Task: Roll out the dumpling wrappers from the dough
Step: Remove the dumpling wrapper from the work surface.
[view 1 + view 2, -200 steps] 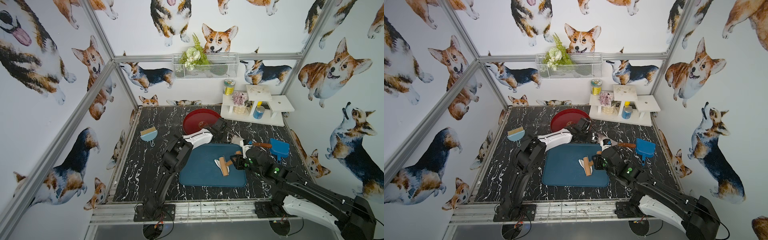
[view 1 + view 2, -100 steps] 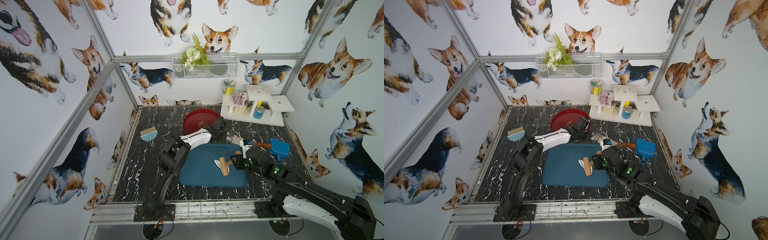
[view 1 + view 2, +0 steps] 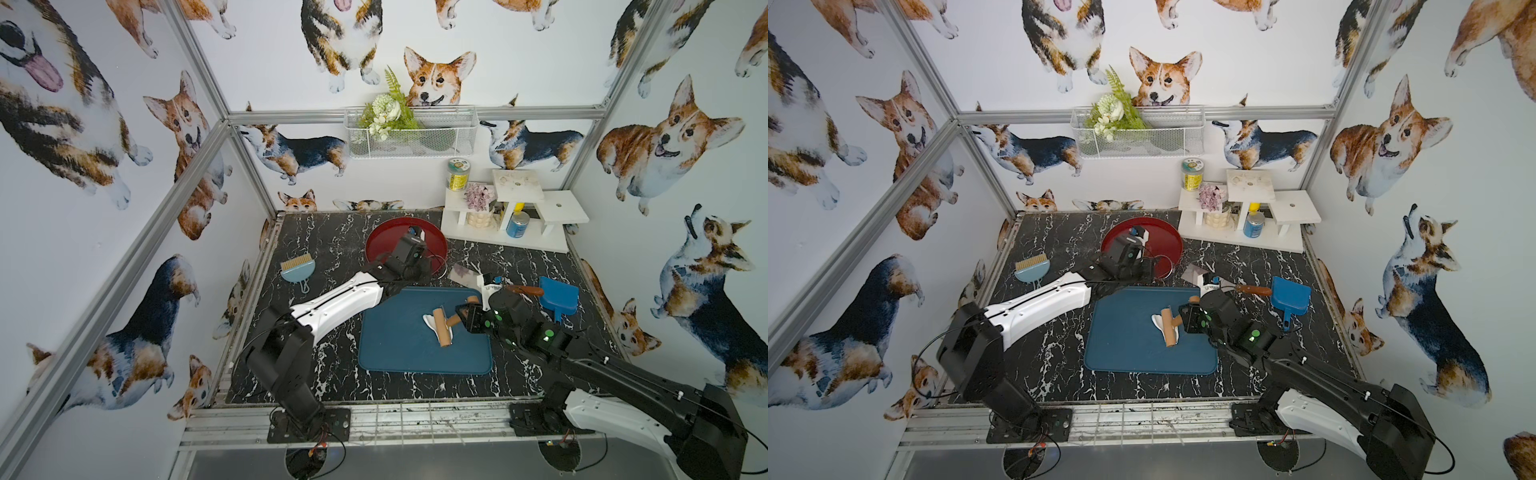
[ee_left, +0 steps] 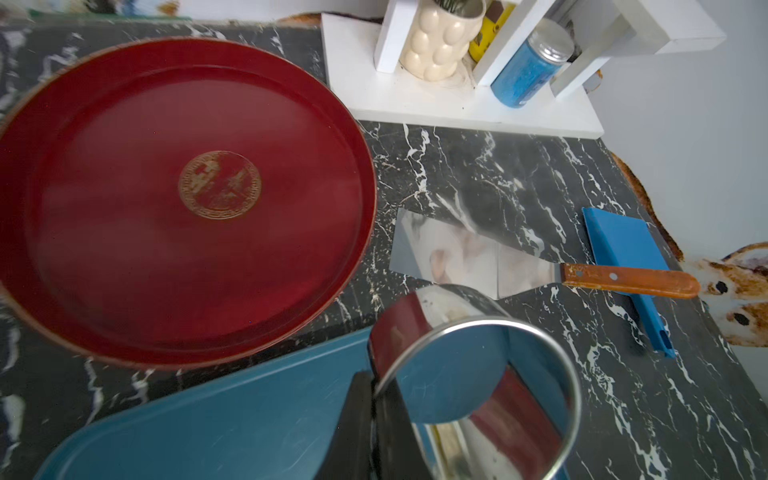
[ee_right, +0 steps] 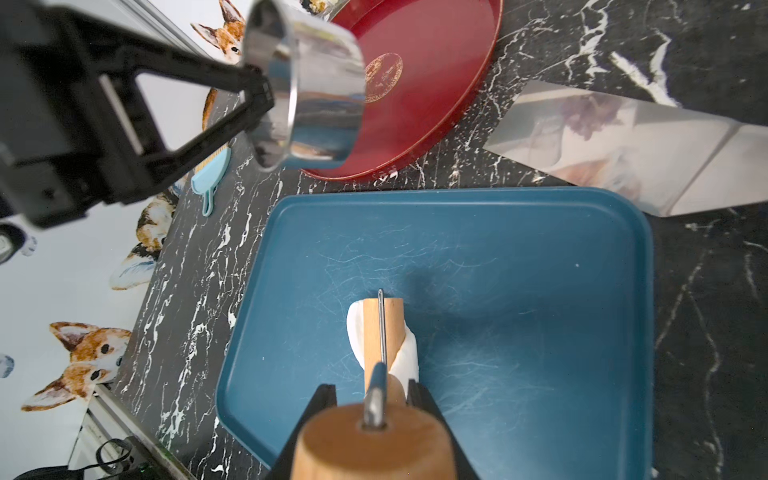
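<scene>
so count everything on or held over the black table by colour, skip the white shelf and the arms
blue: 3 (tray, dustpan, brush)
red: 1 (plate)
steel: 2 (ring cutter, spatula)
wood: 1 (roller)
white: 1 (dough)
total: 8

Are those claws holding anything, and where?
Left gripper pinches the metal ring cutter by its wall. Right gripper holds the roller by its handle, raised over the tray with the dough stuck to it.
</scene>
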Action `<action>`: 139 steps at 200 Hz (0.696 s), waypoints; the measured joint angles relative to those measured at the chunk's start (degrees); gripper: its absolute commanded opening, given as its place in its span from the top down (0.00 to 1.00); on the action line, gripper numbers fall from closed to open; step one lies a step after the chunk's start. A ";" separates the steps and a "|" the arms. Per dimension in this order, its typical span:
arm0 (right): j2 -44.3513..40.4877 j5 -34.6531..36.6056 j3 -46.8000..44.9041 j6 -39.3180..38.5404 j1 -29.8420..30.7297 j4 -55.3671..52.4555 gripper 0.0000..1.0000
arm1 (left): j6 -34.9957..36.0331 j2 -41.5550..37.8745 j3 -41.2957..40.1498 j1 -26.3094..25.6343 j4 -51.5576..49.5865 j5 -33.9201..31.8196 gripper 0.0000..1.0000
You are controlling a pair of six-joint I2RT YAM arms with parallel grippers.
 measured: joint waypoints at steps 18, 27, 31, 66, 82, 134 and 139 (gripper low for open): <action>1.70 -0.79 1.01 0.87 0.66 1.55 1.00 | 0.04 -6.82 -4.57 0.37 -0.37 -1.66 1.00; 2.69 -1.01 1.60 1.01 1.25 2.27 1.00 | 0.02 -9.77 -6.47 0.46 -0.94 -2.58 1.00; 3.17 -1.18 1.88 1.03 1.55 2.58 1.00 | 0.07 -10.78 -7.13 0.55 -1.18 -2.78 1.00; 8.39 -1.53 4.59 2.34 4.76 5.33 1.00 | 0.02 -20.46 -13.88 1.49 -4.24 -4.79 1.00; 11.47 -1.46 5.35 3.34 5.66 6.93 1.00 | -0.07 -23.89 -16.33 1.99 -5.88 -5.29 1.00; 16.59 0.50 5.20 6.62 5.92 9.01 1.00 | -1.36 -30.75 -22.34 2.67 -10.40 -5.31 1.00; 16.79 0.98 5.20 6.71 5.92 9.03 1.00 | -1.38 -31.01 -22.86 2.69 -10.75 -5.18 1.00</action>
